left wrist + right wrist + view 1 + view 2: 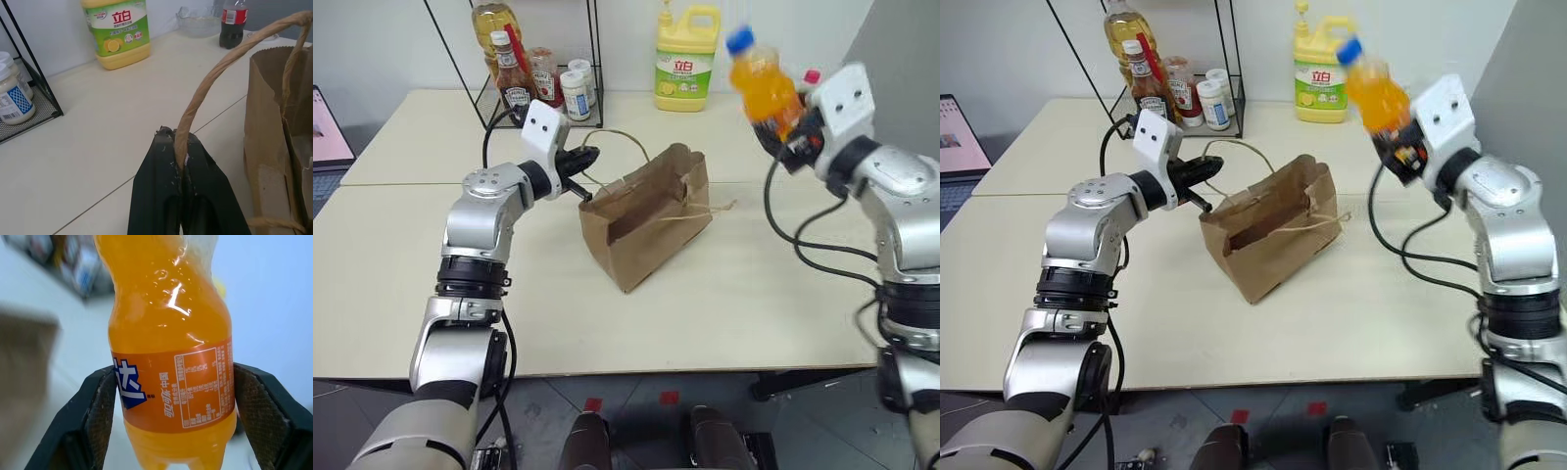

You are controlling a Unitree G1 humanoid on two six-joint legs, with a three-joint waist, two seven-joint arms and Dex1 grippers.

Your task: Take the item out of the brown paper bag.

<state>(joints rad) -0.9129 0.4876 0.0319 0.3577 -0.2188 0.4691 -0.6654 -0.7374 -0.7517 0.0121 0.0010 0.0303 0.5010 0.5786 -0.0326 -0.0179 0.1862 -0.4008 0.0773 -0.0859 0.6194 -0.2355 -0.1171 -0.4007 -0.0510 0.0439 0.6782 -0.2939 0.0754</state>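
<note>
On the far left a laptop (328, 132) sits at the table's edge. Behind the left arm stands a black wire rack (543, 83) with sauce and oil bottles (514, 83) and small white jars (576, 90). The left arm is raised from a bent elbow, its forearm reaching level, forward and toward the middle. The left gripper (180, 147) has its two black fingers pressed together on a thin tan handle (215, 78), which arches from the fingertips across to the brown paper bag (646, 220). The bag stands upright near the middle of the pale table (754, 304), its open mouth facing up and the second handle hanging loose. A yellow detergent jug (686, 59) stands at the back of the table, and a dark cola bottle (234, 24) beside a glass bowl shows in the left wrist view. On the right, the right arm is lifted and bent out to the side, wrist level. The right gripper (173, 391) clamps the orange drink bottle (766, 86) across its label, one finger on each side, holding it tilted in the air, well apart from the bag and above the table, its blue cap uppermost.
</note>
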